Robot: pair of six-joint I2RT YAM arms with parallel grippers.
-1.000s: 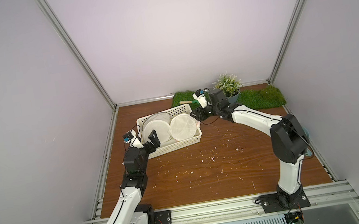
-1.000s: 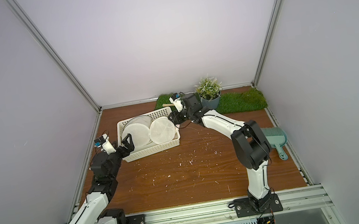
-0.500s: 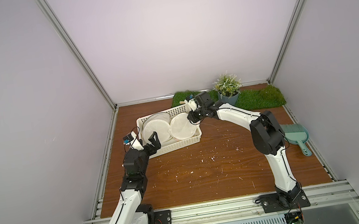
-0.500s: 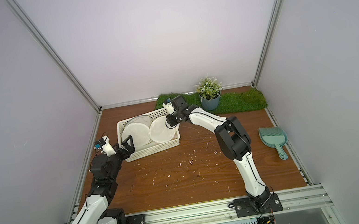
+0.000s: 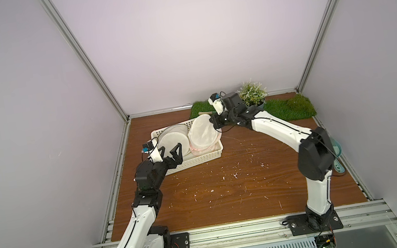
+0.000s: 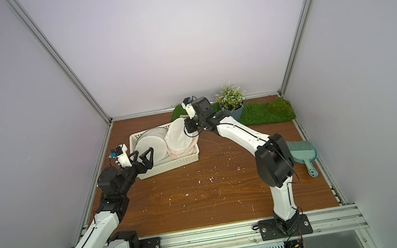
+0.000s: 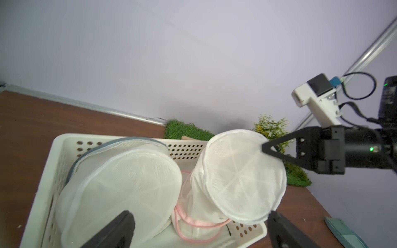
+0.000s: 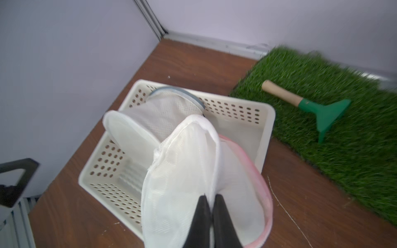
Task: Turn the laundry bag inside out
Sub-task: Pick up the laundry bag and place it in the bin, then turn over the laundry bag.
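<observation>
Inside the white basket [image 5: 197, 160], back-left on the table [image 5: 230, 192], the pink-trimmed laundry bag [image 5: 203, 134] stood tilted, just beside a grey-rimmed mesh bag [image 5: 173, 140]. Right gripper [image 8: 211, 198] had its jaws pressed together, pinching the laundry bag's white seam at the upper edge. Left gripper [image 5: 170, 149] hovered at the basket's near-left corner, jaws spread wide, empty. Green rake [image 8: 318, 111] lay on the grass mat [image 8: 354, 150].

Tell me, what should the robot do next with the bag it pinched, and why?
Probably lift it a little. The right gripper is shut on the round white end of the pink-rimmed laundry bag, whose lower part lies in the basket. The left gripper hangs open nearby and could then reach the pink rim.
</observation>
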